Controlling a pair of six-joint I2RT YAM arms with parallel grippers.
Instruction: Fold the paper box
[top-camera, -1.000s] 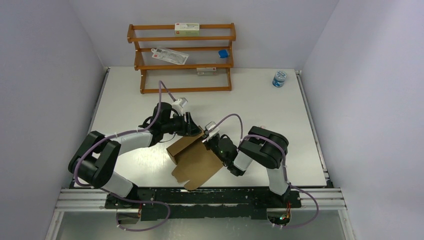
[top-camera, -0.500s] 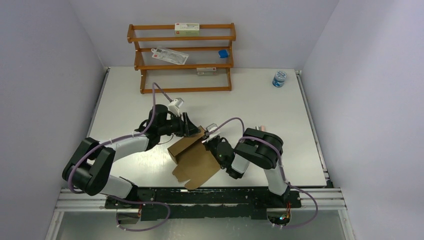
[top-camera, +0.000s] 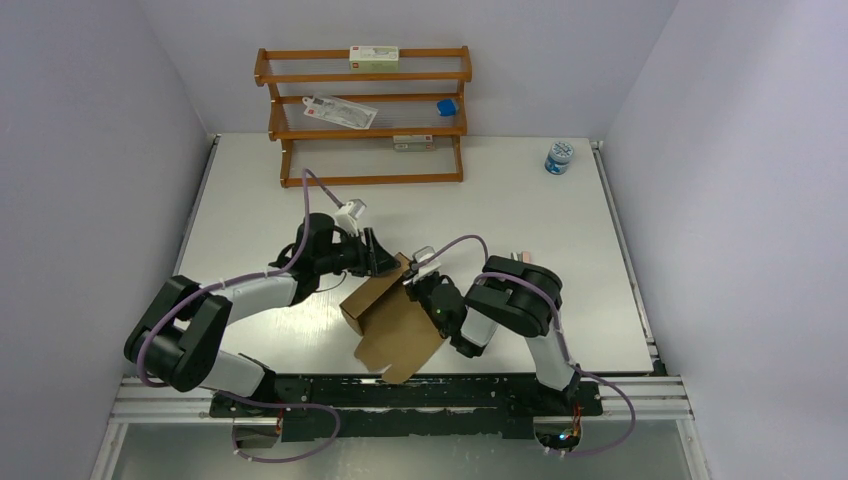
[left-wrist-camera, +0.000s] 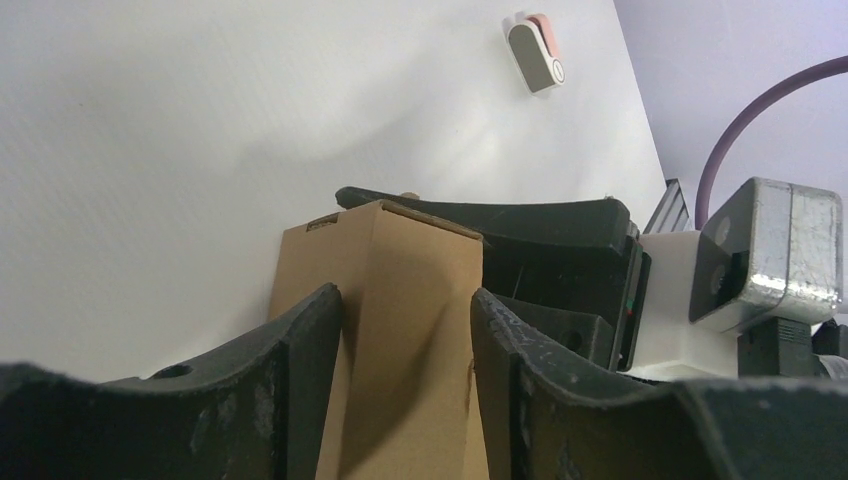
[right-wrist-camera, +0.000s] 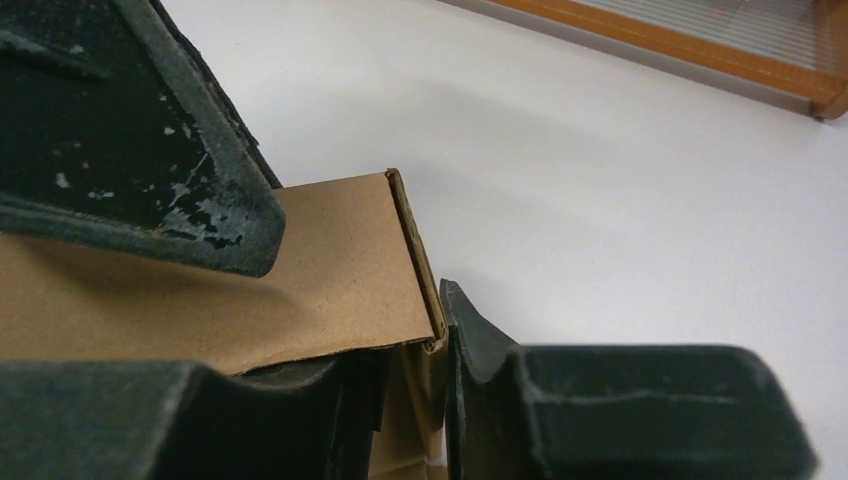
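One plain brown cardboard paper box (top-camera: 395, 325), only partly folded, lies on the white table (top-camera: 520, 200) near its front edge, between the two arms. One wall stands up at its far end and a flat panel trails toward the arm bases.

The left fingers (left-wrist-camera: 300, 350) are half open over the box's cardboard, not gripping it. The right fingers (right-wrist-camera: 620, 400) stand slightly apart with a cardboard edge in the narrow gap (I cannot tell whether they pinch it).

At the back stands one three-tier orange wooden rack (top-camera: 300, 78). It holds two white-and-green cartons (top-camera: 373, 57), one flat white packet (top-camera: 340, 110) and one small blue object (top-camera: 447, 106). One blue-and-white jar (top-camera: 559, 157) sits at the far right. One small pink-and-white item (left-wrist-camera: 538, 53) lies well apart from the box.
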